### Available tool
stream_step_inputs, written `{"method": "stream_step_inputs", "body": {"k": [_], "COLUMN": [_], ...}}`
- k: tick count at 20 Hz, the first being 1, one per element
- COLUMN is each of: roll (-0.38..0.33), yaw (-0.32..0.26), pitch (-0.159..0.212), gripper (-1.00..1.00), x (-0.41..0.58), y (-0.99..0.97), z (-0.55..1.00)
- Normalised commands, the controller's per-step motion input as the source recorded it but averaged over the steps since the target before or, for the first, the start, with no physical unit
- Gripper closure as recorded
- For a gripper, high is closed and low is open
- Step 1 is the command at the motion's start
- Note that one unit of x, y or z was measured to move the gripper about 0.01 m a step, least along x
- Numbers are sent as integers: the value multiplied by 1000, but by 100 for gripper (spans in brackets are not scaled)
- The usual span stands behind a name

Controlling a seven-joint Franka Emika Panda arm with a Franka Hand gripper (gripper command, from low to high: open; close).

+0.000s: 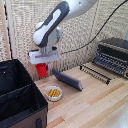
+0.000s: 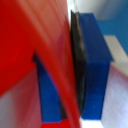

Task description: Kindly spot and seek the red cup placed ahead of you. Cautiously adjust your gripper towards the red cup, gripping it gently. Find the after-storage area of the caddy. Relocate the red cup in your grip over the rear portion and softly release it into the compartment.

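Hanging from the thick white and grey robot arm, the white blocky claw (image 1: 42, 65) is closed on the small red plastic cup (image 1: 42, 70), which is lifted off the light wooden table (image 1: 95, 102). The cup is near the back of the table, in front of the pale woven wall panel (image 1: 22, 30); it is just beyond the far corner of the large black soft-sided caddy (image 1: 20, 97) and not over its compartments. In the wrist view the blurred red wall of the cup (image 2: 30, 45) fills most of the picture, and one dark blue fingertip (image 2: 95, 70) presses against its side. On the table, a small white bowl with yellow contents (image 1: 54, 93) stands just beside the caddy, and a dark blue book (image 1: 67, 80) lies behind the bowl. A black toaster oven (image 1: 114, 55) stands at the exterior view's right, with a black wire rack (image 1: 95, 72) before it.
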Motion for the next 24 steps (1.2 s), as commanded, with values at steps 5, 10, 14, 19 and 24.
{"method": "stream_step_inputs", "body": {"k": [5,10,14,19,24], "roll": [0,0,0,-15,-12], "yaw": [-68,-62,-163,-238,-179], "pitch": [187,191,104,-28,-51], "gripper": [100,100,100,100,100], "x": [195,196,71,-31,-2], "y": [0,27,201,369,606], "z": [784,765,646,573,595]}}
